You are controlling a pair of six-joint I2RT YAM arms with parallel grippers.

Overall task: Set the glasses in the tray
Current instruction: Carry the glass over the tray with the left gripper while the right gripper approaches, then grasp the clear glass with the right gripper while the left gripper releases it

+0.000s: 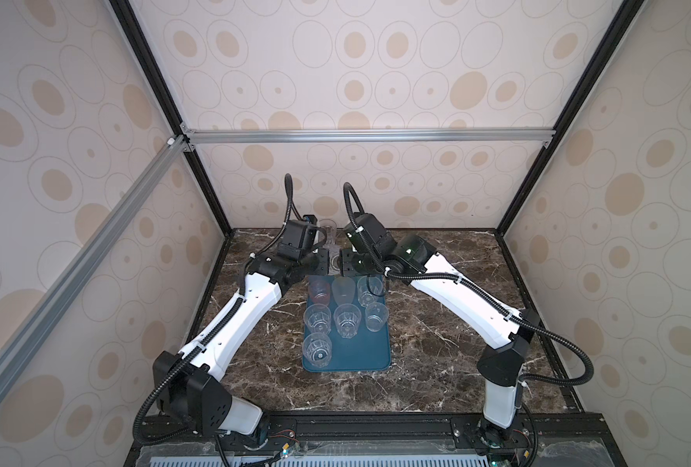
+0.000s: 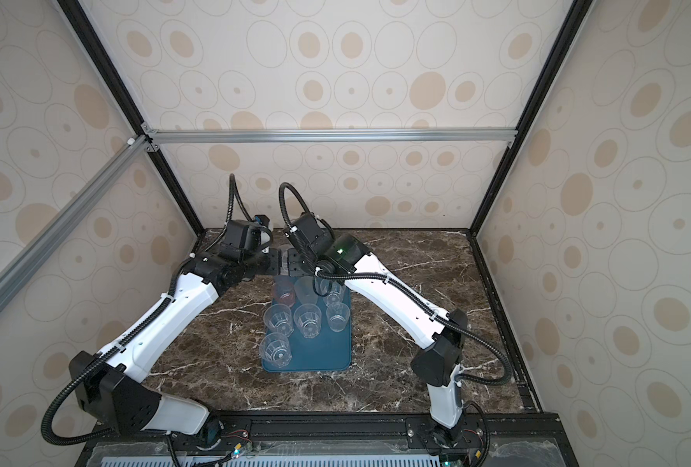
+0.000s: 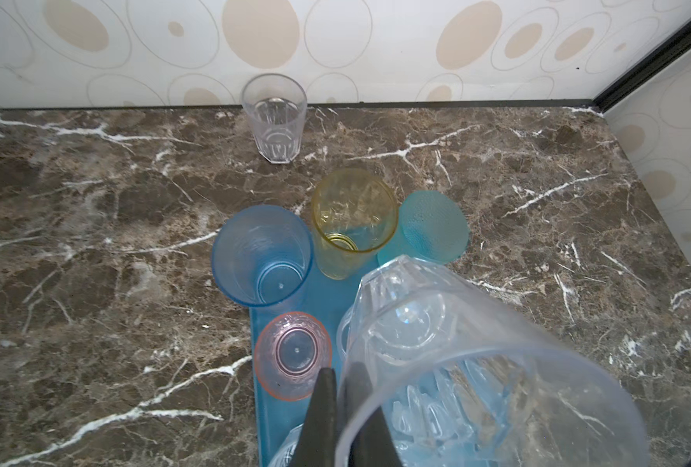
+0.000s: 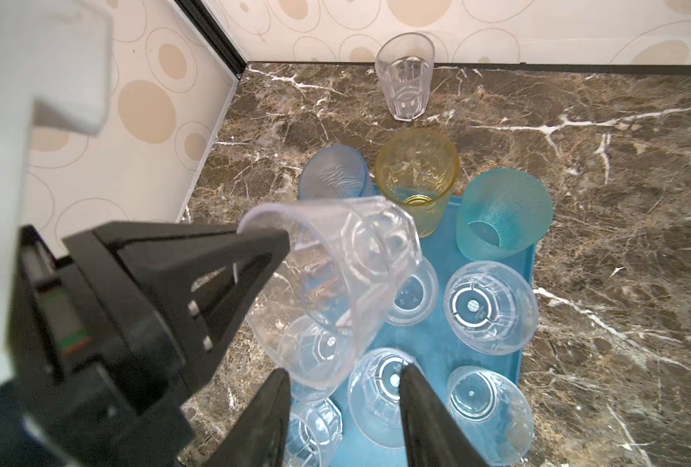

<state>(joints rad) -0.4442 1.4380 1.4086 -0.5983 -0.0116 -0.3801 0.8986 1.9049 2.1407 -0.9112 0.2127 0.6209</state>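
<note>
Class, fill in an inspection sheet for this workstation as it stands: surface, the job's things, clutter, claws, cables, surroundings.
Surface: brown veined table, no spills seen.
Job's things: the tray holds upright clear glasses and a pink glass. A yellow glass and a teal glass stand at its far edge. A blue glass is at the far left corner, on or off the tray unclear. A lone clear glass stands off the tray near the back wall.
Clutter: nothing seen.
Claws: left claw shut on the rim of a tilted clear glass over the tray's far end; right claw open, empty.
Cables: black corrugated hoses run along both arms.
Surroundings: circle-patterned walls, aluminium frame bar.
</note>
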